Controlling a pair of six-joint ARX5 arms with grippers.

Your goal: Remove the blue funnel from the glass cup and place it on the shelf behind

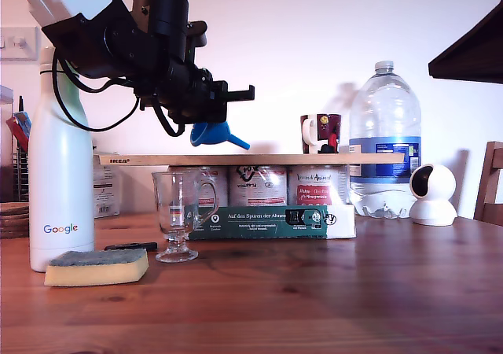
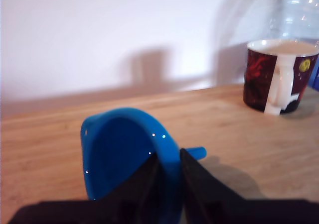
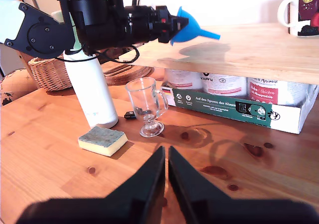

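Observation:
My first gripper [image 2: 169, 171] is shut on the rim of the blue funnel [image 2: 127, 152]. It holds the funnel [image 1: 214, 134] just above the shelf [image 1: 275, 159], with the spout pointing to the exterior view's right. The light wooden shelf [image 2: 239, 134] rests on jars, and the funnel [image 3: 185, 25] hangs over it, a little nearer the end with the black mark. The empty glass cup [image 1: 176, 212] stands on the table in front of the shelf [image 3: 249, 50]. My second gripper [image 3: 166, 157] is shut on nothing, above the table near the glass cup [image 3: 145, 104].
A dark red mug [image 1: 321, 134] stands on the shelf, right of the funnel in the exterior view. Jars in a green carton [image 1: 267, 221] hold up the plank. Nearby are a white Google bottle [image 1: 60, 173], a sponge [image 1: 96, 267], a large water bottle [image 1: 383, 141] and a white camera [image 1: 432, 194].

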